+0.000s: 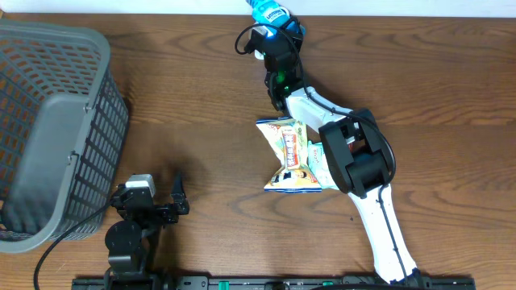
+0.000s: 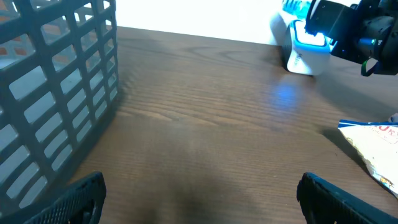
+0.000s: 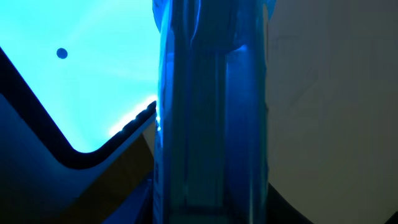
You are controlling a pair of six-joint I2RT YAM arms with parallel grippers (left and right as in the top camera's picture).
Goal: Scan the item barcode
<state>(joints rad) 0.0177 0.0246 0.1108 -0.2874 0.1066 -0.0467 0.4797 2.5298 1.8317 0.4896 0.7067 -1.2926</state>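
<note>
Bottle (image 1: 268, 11) at far table edge, clamped in right gripper (image 1: 280, 34), just beside lit scanner (image 2: 306, 51). Left gripper (image 1: 160, 192) near side, fingers wide apart, empty. Packet (image 1: 292, 155) mid-table; basket (image 1: 81, 113) left.

The left arm (image 1: 129, 234) sits folded low at the near edge. The left hand (image 1: 160, 193) is level, its fingers (image 2: 74, 199) spread wide apart. The right arm (image 1: 355, 161) stretches far across with a bent elbow, and the right hand (image 1: 276, 32) is clamped on a bottle (image 1: 266, 11).
</note>
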